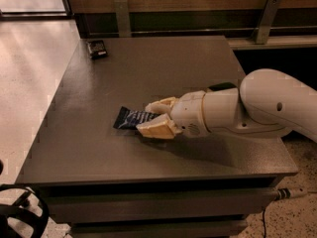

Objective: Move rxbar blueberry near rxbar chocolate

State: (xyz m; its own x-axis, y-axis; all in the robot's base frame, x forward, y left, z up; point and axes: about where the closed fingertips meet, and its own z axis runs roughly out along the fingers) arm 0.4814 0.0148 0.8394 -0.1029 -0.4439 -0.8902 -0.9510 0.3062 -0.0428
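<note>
The rxbar blueberry (130,118), a flat navy-blue wrapper with pale lettering, is in the middle front of the grey table (163,63). My gripper (151,117) comes in from the right. Its cream fingers (154,129) are shut on the bar's right end and hold it slightly above the tabletop. The bar's left end sticks out to the left. The rxbar chocolate (96,48), a small blackish-brown packet, lies at the table's far left corner, well away from the gripper.
A sponge (222,87) is mostly hidden behind my white arm (257,108) near the table's right edge. A dark wall rail with metal brackets (267,19) runs behind the table. Tiled floor lies to the left.
</note>
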